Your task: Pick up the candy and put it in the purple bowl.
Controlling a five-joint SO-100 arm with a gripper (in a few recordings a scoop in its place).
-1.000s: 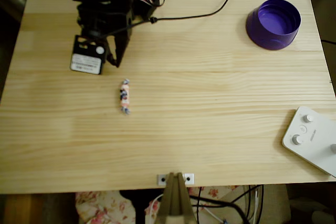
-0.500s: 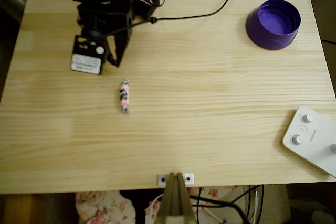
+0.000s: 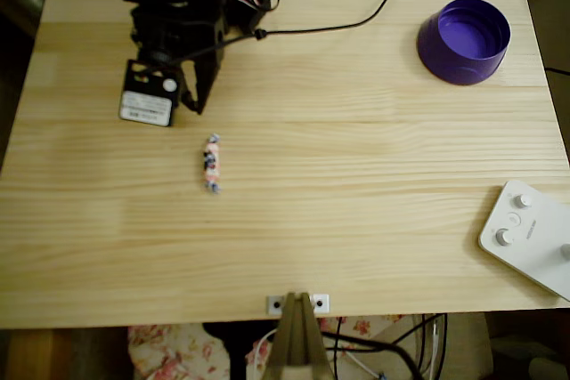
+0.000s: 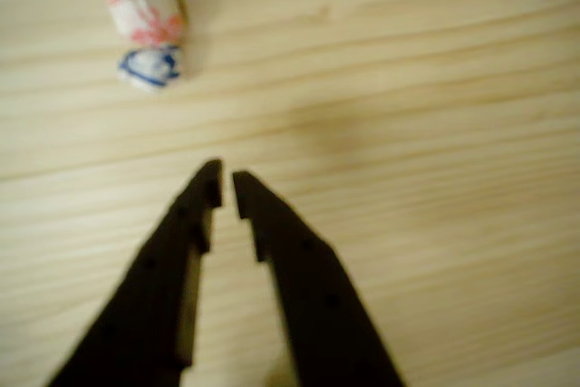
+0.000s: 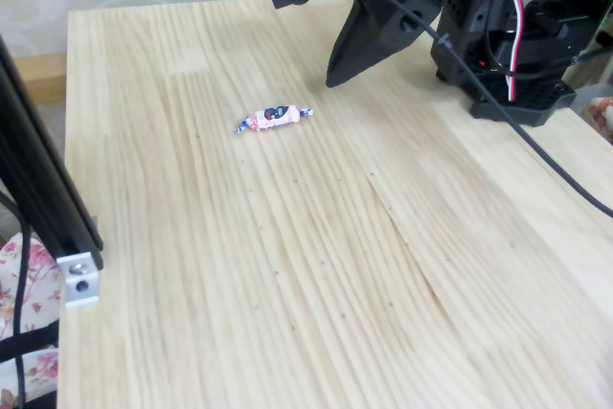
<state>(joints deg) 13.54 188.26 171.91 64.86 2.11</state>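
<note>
Closing on the candy (image 4: 140,20) is the step in hand, judged from how things lie; nothing is grasped yet. Gripper (image 4: 227,186) hangs above the bare wooden table (image 3: 356,175), its jaws nearly together, only a thin slit between the tips, holding nothing.

Relative to the jaws, in the wrist view: candy lies ahead of the tips and off to the left, well clear of them, its long axis running roughly away from the jaws. Purple bowl (image 3: 464,40) sits far off across the table from the gripper (image 3: 189,100) in the overhead view.

To do it well, probably:
- spread the jaws first; they are too narrow to admit the sweet as they stand.
- shift forward and left until the wrapper's fat middle sits between the tips.
- take it across the short width, not by a twisted end, which would likely slip or crumple.
- come low; the sweet lies flat on the boards.

Materials: candy (image 5: 275,118) is a small elongated sweet, pinkish-white wrapper with dark blue and red marks. Table is pale wood with long straight grain. Bowl is round, deep purple, looks like smooth plastic, low straight walls. Jaws are black, tapering wedges.
</note>
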